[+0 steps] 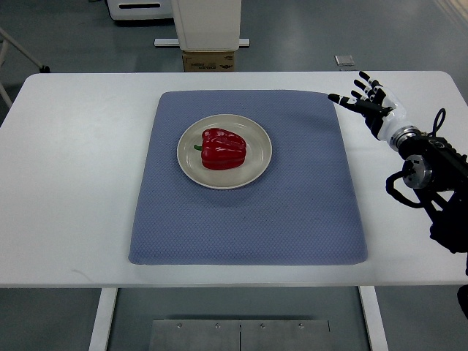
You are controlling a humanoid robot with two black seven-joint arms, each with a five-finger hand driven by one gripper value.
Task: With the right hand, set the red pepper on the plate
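Now red pepper lies on side on plate, stem pointing left, long axis left-right. Right hand well apart, fingers spread, holding nothing.

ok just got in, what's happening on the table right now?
The red pepper already lies on its side on the plate, which sits on the blue mat on the white table. The right hand is off at the mat's far right corner, fingers spread, holding nothing. No left arm in view. Placement looks done.
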